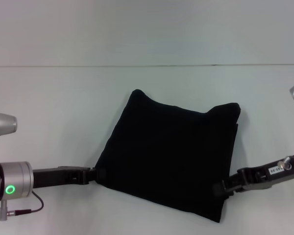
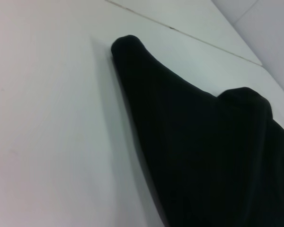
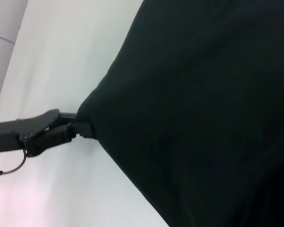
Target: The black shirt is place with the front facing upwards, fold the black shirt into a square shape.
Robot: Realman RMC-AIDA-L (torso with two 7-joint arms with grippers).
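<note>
The black shirt [image 1: 169, 159] lies folded into a rough square on the white table [image 1: 63, 107], plain black side up, its two far corners puffed up. My left gripper [image 1: 94, 175] is at the shirt's near left corner, shut on the fabric edge; it also shows in the right wrist view as the left gripper [image 3: 83, 127] pinching that corner. My right gripper [image 1: 220, 190] is at the near right corner, closing on the shirt's edge. The left wrist view shows the black shirt [image 2: 208, 156] from low down, along its left side. No lettering or label shows on the shirt.
A thin seam [image 1: 147, 65] runs across the table behind the shirt. Bare white table surrounds the shirt on every side. A thin cable [image 1: 24, 210] hangs below the left arm.
</note>
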